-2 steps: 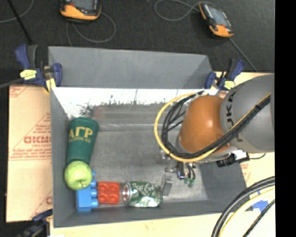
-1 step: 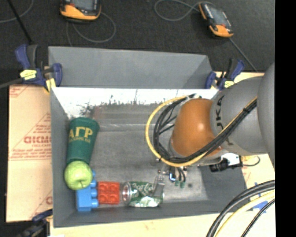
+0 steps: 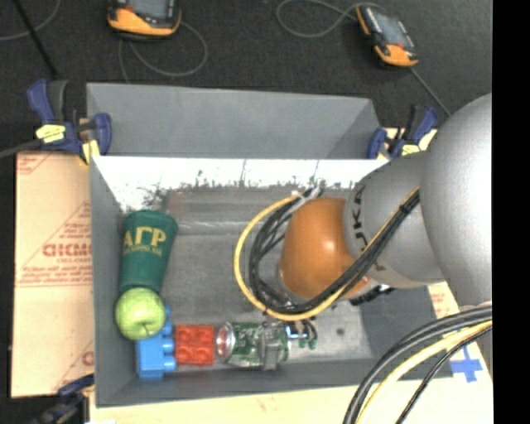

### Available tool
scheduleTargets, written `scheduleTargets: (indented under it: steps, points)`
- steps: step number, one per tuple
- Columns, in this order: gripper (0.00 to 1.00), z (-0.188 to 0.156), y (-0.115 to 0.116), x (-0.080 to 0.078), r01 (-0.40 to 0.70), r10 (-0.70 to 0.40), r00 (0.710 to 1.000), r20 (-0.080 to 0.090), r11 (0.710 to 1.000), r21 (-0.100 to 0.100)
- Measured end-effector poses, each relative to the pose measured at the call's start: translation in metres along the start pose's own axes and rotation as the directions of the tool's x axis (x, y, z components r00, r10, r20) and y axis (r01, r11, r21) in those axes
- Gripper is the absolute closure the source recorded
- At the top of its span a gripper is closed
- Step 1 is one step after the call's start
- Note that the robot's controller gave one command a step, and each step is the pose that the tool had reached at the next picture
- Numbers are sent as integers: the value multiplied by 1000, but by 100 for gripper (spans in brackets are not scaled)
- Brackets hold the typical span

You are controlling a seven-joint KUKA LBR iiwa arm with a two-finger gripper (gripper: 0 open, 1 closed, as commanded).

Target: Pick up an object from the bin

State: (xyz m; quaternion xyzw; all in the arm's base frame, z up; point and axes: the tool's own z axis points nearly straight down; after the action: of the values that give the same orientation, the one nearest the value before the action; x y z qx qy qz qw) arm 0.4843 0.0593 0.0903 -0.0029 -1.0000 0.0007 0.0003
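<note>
Reaching in from the right, the arm point(image 3: 414, 215) with its orange cover point(image 3: 319, 248) held the gripper point(image 3: 280, 346) low at the near wall of the bin point(image 3: 207, 240), seemingly against a small green drinks can point(image 3: 242, 344) lying on its side beside a red building block point(image 3: 193, 344). Whether the gripper was open or closed on anything could not be told. A blue block point(image 3: 153, 354), a green apple point(image 3: 139, 313) and a green can sleeve point(image 3: 147, 248) lay along the left wall.

Robotics lab, grey industrial arm point(image 3: 451, 207) with looped cables point(image 3: 247, 248) reaching over a metal bin point(image 3: 232, 98), an orange handheld device point(image 3: 143, 16) and a second device point(image 3: 385, 35), both corded, on the dark floor point(image 3: 248, 45) beyond.
</note>
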Motion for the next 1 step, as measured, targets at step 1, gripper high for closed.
scheduleTargets:
  steps: [1]
  points:
    - [100, 16, 19, 8, -158, 158, 987, 2, 987, 1]
